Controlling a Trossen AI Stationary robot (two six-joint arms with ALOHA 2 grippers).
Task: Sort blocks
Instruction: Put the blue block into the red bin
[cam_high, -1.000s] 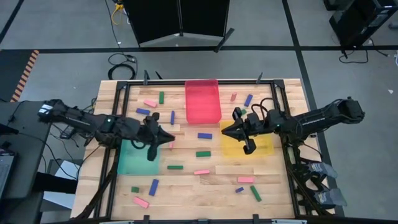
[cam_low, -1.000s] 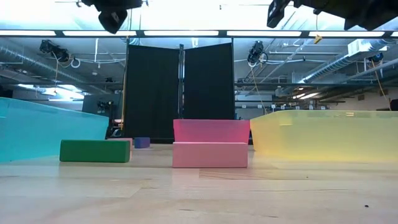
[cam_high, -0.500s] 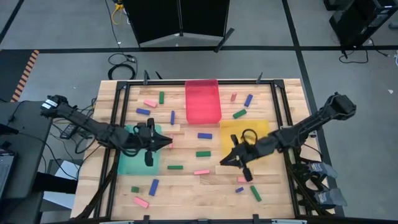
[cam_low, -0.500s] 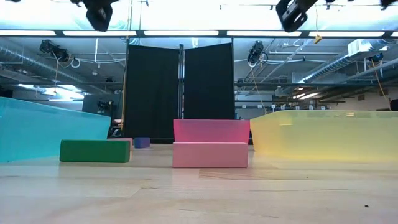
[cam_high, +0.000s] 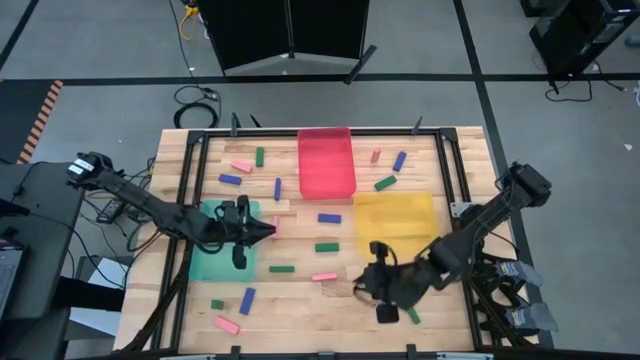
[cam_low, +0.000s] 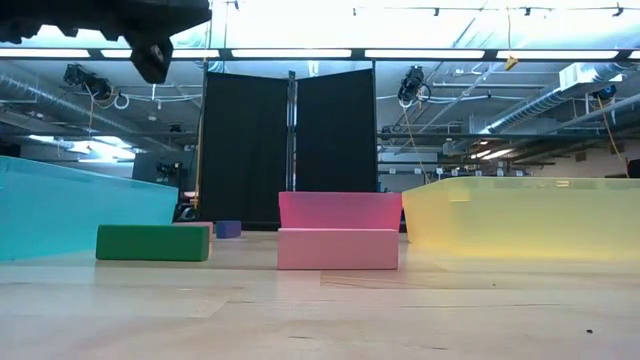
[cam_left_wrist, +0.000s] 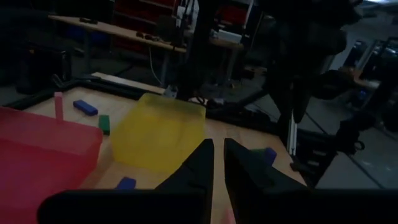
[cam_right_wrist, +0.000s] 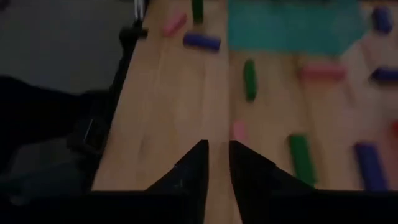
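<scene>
Small pink, blue and green blocks are scattered on the wooden table, among them a pink one (cam_high: 323, 277), a green one (cam_high: 281, 268) and a blue one (cam_high: 329, 218). My right gripper (cam_high: 362, 283) hovers slightly open over the near middle of the table, its tips pointing at that pink block (cam_right_wrist: 238, 129), which lies just beyond them. My left gripper (cam_high: 270, 230) hangs shut, high above the green tray's right edge (cam_high: 255, 240), with another pink block (cam_right_wrist: 320, 71) on the table below it. In the left wrist view the left gripper (cam_left_wrist: 217, 158) holds nothing.
The red tray (cam_high: 326, 162) stands at the far middle, the yellow tray (cam_high: 393, 220) right of centre and the green tray (cam_high: 222, 262) on the left. The low view shows a green block (cam_low: 152, 242) and a pink block (cam_low: 338, 248) close up. A metal frame (cam_high: 180, 250) borders the table.
My right gripper has swept from above the yellow tray toward the table's near edge and slightly left, and has dropped out of the low view. My left gripper has stayed over the green tray's right edge and come down a little. No block has moved.
</scene>
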